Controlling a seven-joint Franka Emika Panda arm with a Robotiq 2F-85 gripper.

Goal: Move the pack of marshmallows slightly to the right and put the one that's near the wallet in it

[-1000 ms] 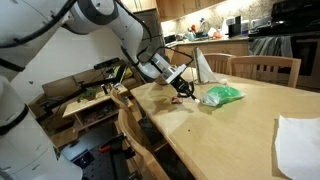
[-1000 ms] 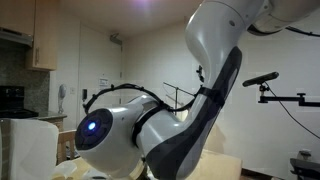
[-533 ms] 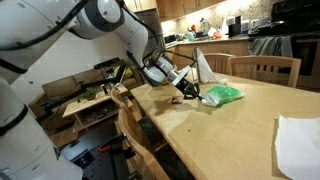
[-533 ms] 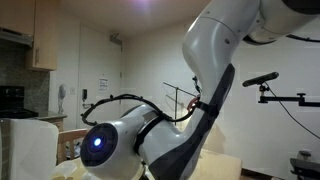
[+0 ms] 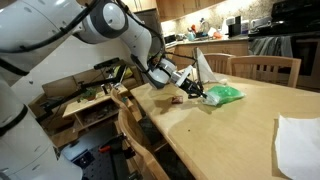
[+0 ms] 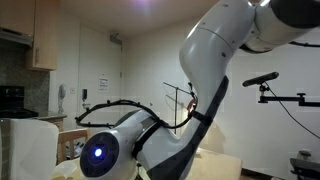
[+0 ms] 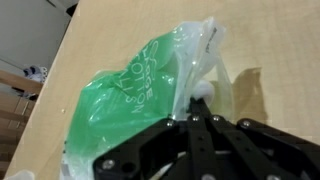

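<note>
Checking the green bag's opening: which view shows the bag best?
Wrist view: the green bag fills much of the frame. In an exterior view the bag looks small; in an exterior view only the robot arm shows.

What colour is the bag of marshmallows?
The pack of marshmallows is bright see-through green with pale printing, clearest in the wrist view.

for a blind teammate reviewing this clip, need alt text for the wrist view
A bright green see-through pack of marshmallows lies on a light wooden table. The black gripper, shut, sits at the bottom edge, its tips at the pack's clear end beside a white lump.
</note>
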